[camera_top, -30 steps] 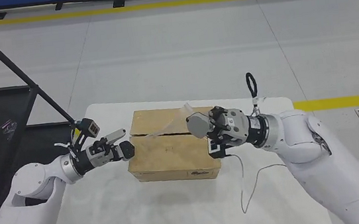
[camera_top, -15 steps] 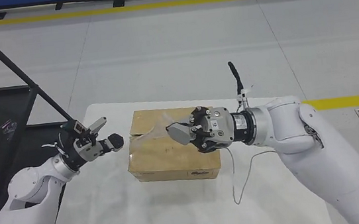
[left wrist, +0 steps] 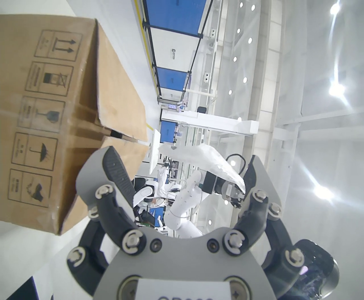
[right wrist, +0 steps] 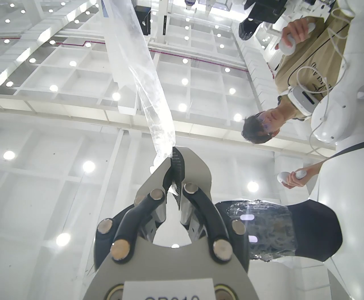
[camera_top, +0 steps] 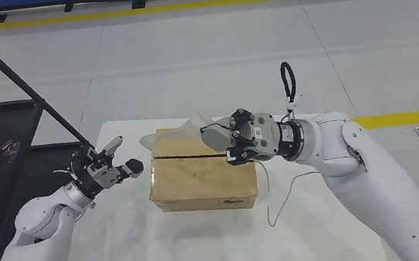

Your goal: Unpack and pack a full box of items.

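Observation:
A brown cardboard box (camera_top: 199, 177) lies on the white table (camera_top: 129, 241), its top flaps down and meeting at a seam. My right gripper (camera_top: 212, 136) hovers over the box's far edge, shut on a crumpled clear plastic strip (camera_top: 192, 124) that trails up and away from it. In the right wrist view the strip (right wrist: 142, 85) is pinched between the fingertips of the right gripper (right wrist: 172, 160). My left gripper (camera_top: 125, 157) stands open just off the box's left end, holding nothing. In the left wrist view the left gripper (left wrist: 182, 167) sits beside the box (left wrist: 71, 93), with the strip (left wrist: 204, 162) farther off.
A thin white cable (camera_top: 278, 200) hangs from the right arm onto the table near the box's right end. A black frame (camera_top: 26, 89) stands off the table's left side. Bare table lies in front of the box.
The right gripper swept left over the box, then rose toward the far edge, pulling the strip free of the seam. The left gripper drew back from the box's left end.

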### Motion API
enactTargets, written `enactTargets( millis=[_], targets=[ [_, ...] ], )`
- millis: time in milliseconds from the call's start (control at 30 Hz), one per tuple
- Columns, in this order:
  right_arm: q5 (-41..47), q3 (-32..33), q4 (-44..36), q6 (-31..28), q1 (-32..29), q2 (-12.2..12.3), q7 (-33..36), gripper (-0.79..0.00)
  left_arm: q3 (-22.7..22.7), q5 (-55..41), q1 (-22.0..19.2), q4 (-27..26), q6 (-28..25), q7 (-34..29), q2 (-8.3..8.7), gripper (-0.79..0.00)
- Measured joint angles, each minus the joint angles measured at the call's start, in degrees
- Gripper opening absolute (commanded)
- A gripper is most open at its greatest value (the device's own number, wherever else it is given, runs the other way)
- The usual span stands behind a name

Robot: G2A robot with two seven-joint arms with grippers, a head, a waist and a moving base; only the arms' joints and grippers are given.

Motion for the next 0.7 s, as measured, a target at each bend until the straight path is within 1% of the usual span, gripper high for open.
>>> enactTargets(
  millis=[67,133,200,300,367,500,700],
  targets=[
    [1.9,-0.1,0.8,0.3,0.2,-0.2,0.1,-0.785,1.5,3.5,0.1,-1.1,-0.8,3.8,-0.33,0.000],
    [3.9,-0.2,1.6,0.6,0.4,-0.3,-0.2,-0.785,2.8,4.6,0.2,-1.9,-1.6,7.5,-0.83,0.000],
    [5.7,-0.4,2.1,0.8,0.5,-0.4,-1.1,-0.785,3.7,4.3,0.5,-2.6,-3.3,11.1,-1.39,0.000],
    [8.0,-0.4,2.5,0.2,0.6,-0.5,-3.0,-0.785,4.3,1.2,1.0,-3.1,-6.4,13.7,-2.14,0.000],
    [9.3,-0.4,2.5,-0.4,0.6,-0.5,-4.4,-0.785,4.5,-0.9,1.4,-3.2,-8.6,13.5,-2.53,0.000],
    [11.4,0.1,1.8,-2.1,0.1,-0.6,-6.1,-0.785,4.8,-3.6,2.3,-2.9,-13.5,9.4,-3.07,0.000],
    [12.5,1.1,1.0,-3.7,-0.8,-0.7,-7.0,-0.785,4.1,-6.1,3.1,-2.2,-16.5,9.0,-3.66,0.000]
  ],
)
